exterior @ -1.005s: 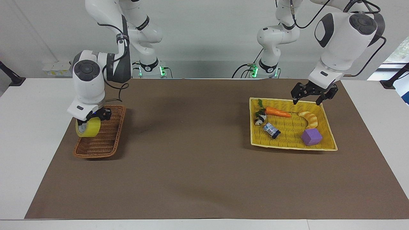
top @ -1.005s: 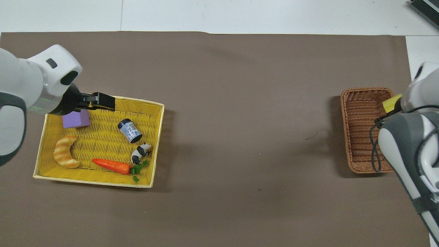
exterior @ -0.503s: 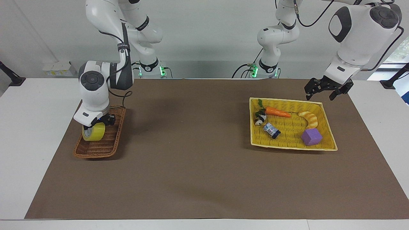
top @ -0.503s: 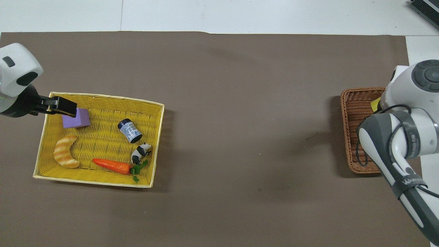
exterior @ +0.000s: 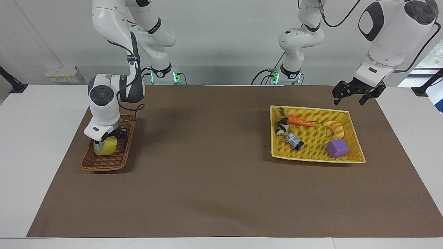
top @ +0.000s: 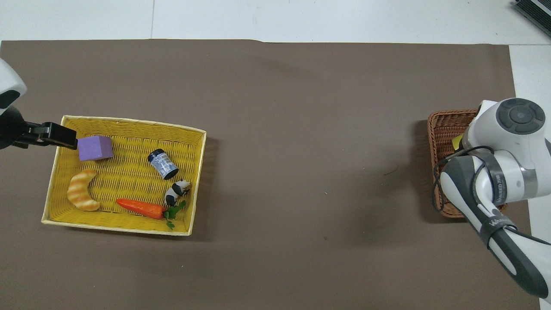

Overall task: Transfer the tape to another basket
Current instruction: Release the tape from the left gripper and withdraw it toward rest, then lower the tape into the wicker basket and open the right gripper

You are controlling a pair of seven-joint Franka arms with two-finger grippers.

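The yellow-green tape (exterior: 105,147) is held in my right gripper (exterior: 108,137), which is shut on it from above. The tape sits low inside the dark brown wicker basket (exterior: 102,165) at the right arm's end of the table; I cannot tell whether it touches the basket's floor. In the overhead view the right wrist covers most of the basket (top: 443,127), and only a sliver of the tape (top: 459,141) shows. My left gripper (exterior: 350,99) is open and empty in the air, just outside a corner of the yellow tray (exterior: 311,110); it also shows in the overhead view (top: 69,138).
The yellow woven tray (top: 196,172) at the left arm's end holds a purple cube (top: 95,147), a croissant (top: 80,196), a carrot (top: 140,207), a small dark jar (top: 163,163) and a panda figure (top: 176,192). A brown mat (exterior: 207,155) covers the table.
My right gripper has come down with the tape, from above the basket's edge to low inside it. My left gripper has risen and drawn away from the yellow tray, outward past its corner.
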